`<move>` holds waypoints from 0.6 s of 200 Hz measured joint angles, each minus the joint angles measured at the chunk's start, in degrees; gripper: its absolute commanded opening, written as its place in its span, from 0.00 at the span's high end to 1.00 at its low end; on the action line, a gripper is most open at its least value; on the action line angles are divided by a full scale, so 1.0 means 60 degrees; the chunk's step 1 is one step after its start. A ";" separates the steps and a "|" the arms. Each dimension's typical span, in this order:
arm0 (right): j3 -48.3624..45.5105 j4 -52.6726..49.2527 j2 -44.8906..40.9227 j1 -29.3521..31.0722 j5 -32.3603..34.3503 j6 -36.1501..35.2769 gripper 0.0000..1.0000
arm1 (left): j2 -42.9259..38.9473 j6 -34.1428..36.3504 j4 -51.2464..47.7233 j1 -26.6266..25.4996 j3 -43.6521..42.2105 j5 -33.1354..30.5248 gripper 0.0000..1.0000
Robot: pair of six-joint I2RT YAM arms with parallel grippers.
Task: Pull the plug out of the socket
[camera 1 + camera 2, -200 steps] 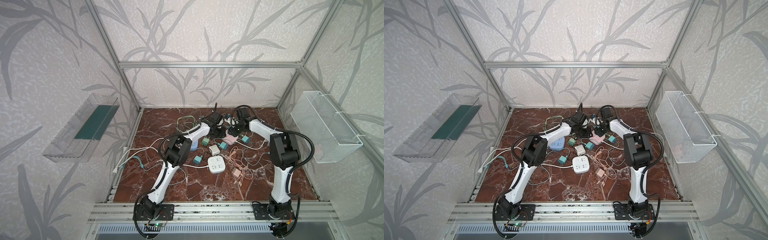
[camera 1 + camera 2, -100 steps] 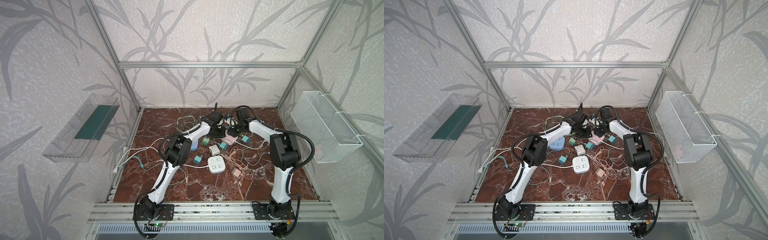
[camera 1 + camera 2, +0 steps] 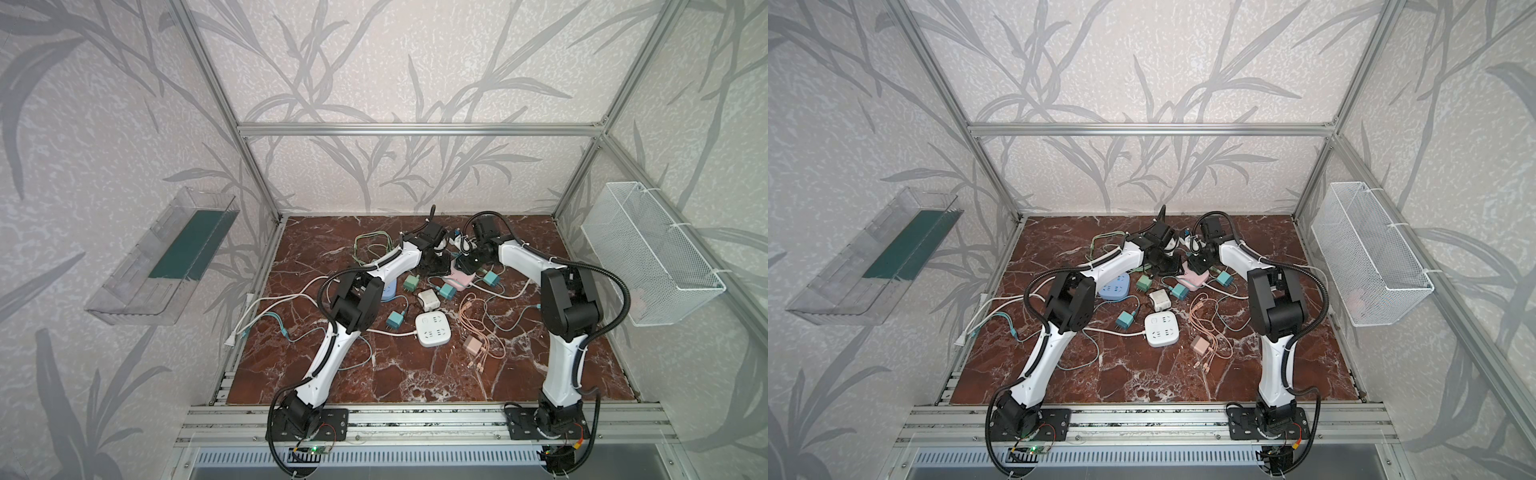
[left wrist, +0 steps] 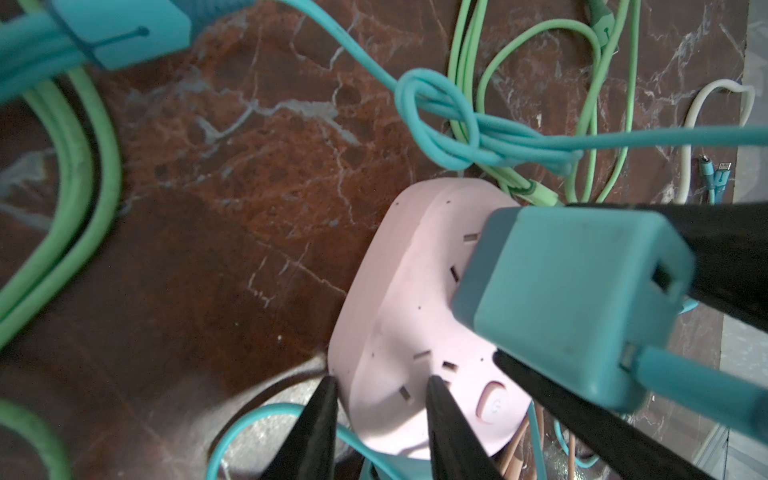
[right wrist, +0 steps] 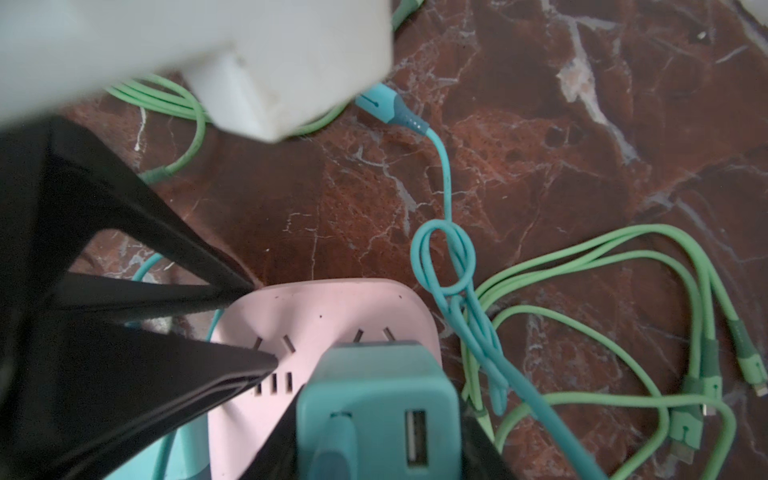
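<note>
The pink socket (image 4: 399, 316) lies on the marble floor at the back middle, seen in both top views (image 3: 462, 277) (image 3: 1194, 280). A teal plug (image 4: 573, 299) stands on its face, and its prongs do not show. My left gripper (image 4: 380, 382) is part open at the socket's rim, one finger on the face and one outside the edge. My right gripper (image 5: 376, 415) is shut on the teal plug (image 5: 374, 374), with a black finger on each side. A teal cable with a knot (image 5: 449, 266) runs from the plug. From above, the left gripper (image 3: 439, 262) and the right gripper (image 3: 466, 263) meet over the socket.
Loose green cables (image 5: 623, 291) lie beside the socket. Nearer the front are a white square socket (image 3: 433, 329), a white cube adapter (image 3: 429, 298), several teal plugs, a blue socket (image 3: 1115, 286) and pink cables (image 3: 478, 324). A wire basket (image 3: 648, 253) hangs on the right wall.
</note>
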 measured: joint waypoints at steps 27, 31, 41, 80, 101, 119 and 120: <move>-0.0058 0.0040 -0.0029 -0.0022 -0.0051 0.0069 0.74 | 0.0011 0.0000 -0.0036 0.0000 0.0029 0.0004 0.64; -0.0058 0.0044 -0.0029 -0.0022 -0.0051 0.0073 0.74 | 0.0011 0.0000 -0.0044 0.0000 0.0029 0.0004 0.64; -0.0066 0.0051 -0.0033 -0.0022 -0.0051 0.0091 0.74 | 0.0018 0.0000 -0.0062 0.0000 0.0033 0.0004 0.64; -0.0069 0.0055 -0.0033 -0.0022 -0.0040 0.0219 0.74 | 0.0040 0.0004 -0.0135 0.0000 0.0080 0.0007 0.64; -0.0076 0.0058 -0.0036 -0.0022 -0.0011 0.0273 0.74 | 0.0044 0.0004 -0.0160 0.0000 0.0087 0.0007 0.64; -0.0080 0.0066 -0.0044 -0.0022 0.0051 0.0313 0.74 | 0.0044 0.0007 -0.0171 0.0000 0.0087 0.0011 0.64; -0.0080 0.0066 -0.0044 -0.0022 0.0051 0.0313 0.74 | 0.0044 0.0007 -0.0171 0.0000 0.0087 0.0011 0.64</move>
